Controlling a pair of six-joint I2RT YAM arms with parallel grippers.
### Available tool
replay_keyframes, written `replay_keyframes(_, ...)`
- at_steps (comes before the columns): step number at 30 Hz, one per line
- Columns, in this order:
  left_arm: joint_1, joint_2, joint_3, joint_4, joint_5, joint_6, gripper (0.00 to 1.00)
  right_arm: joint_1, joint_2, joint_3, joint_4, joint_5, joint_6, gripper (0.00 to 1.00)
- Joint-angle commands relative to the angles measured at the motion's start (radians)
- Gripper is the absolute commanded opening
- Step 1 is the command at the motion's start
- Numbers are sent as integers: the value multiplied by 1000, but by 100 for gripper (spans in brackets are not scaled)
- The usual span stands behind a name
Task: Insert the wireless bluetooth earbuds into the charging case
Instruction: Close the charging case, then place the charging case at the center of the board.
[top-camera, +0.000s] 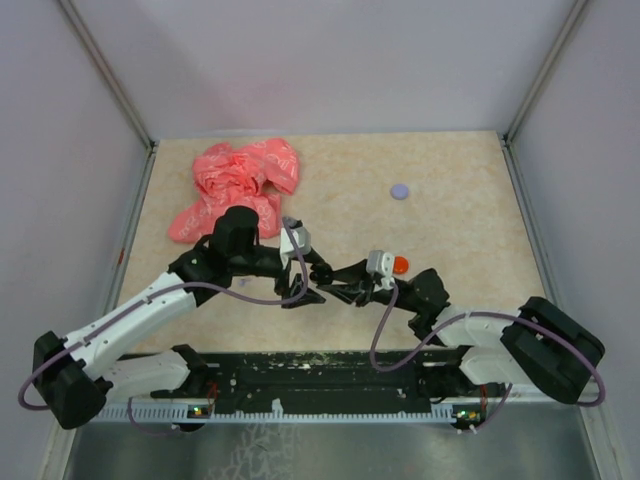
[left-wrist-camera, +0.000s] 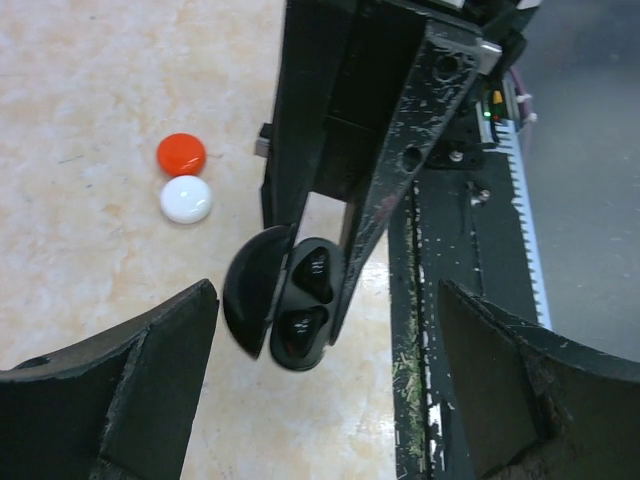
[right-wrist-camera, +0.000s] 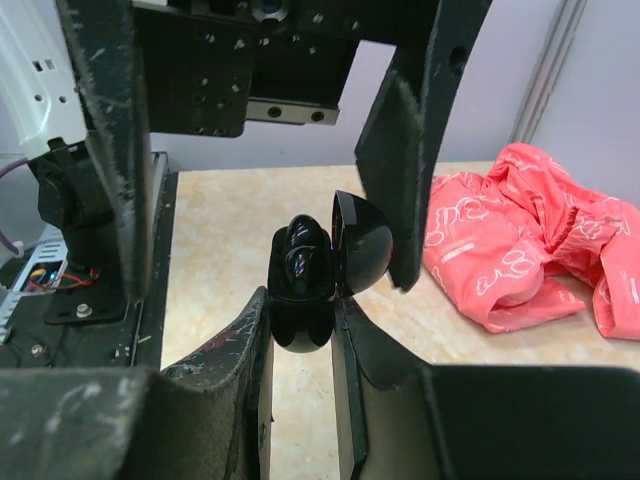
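My right gripper (right-wrist-camera: 300, 305) is shut on a black charging case (right-wrist-camera: 300, 320) and holds it above the table. Its lid (right-wrist-camera: 365, 245) is hinged open. Two black earbuds (right-wrist-camera: 305, 255) sit in its wells, and they also show in the left wrist view (left-wrist-camera: 305, 300). My left gripper (left-wrist-camera: 325, 330) is wide open and empty, with its fingers standing either side of the case (left-wrist-camera: 285, 350); one finger (right-wrist-camera: 400, 170) is close beside the lid. Both grippers meet high above the middle of the table: the left gripper (top-camera: 305, 285) and the right gripper (top-camera: 335, 290). No other earbuds are in view.
A red disc (left-wrist-camera: 181, 153) and a white disc (left-wrist-camera: 186, 199) lie side by side on the table; the red one also shows from above (top-camera: 400, 264). A pale purple disc (top-camera: 400, 190) lies further back. A crumpled pink bag (top-camera: 235, 185) sits at the back left. The black base rail (top-camera: 320, 375) runs along the near edge.
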Motion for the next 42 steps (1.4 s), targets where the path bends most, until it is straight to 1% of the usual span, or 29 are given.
replay_keyframes(1,10,12,-5,16,156,-1,93,-9,15,49,55,3,-13,0)
replay_keyframes(7,15,-15,-22,18,210,13,88,-21,29,46,27,59,13,0)
replay_keyframes(13,18,-44,-33,18,216,16,86,-62,44,41,27,68,86,0)
replay_keyframes(17,24,-68,-42,32,138,2,87,-86,38,36,-31,73,152,0)
replay_keyframes(19,28,-89,-51,60,34,-36,89,-95,22,32,-85,91,193,0)
replay_keyframes(23,52,-139,-78,123,-145,-107,91,-103,-54,36,-309,152,238,0)
replay_keyframes(26,75,-181,-104,185,-291,-164,94,-107,-127,52,-549,228,261,0)
replay_keyframes(28,89,-202,-115,198,-390,-190,95,-115,-164,69,-716,267,281,0)
replay_keyframes(31,107,-209,-110,186,-506,-226,96,-133,-206,83,-897,300,320,0)
replay_keyframes(32,115,-205,-105,176,-548,-236,97,-144,-216,84,-948,307,340,0)
replay_keyframes(36,136,-199,-90,142,-645,-267,98,-191,-245,87,-1105,316,404,0)
replay_keyframes(42,159,-193,-79,107,-735,-285,99,-290,-262,86,-1294,301,504,0)
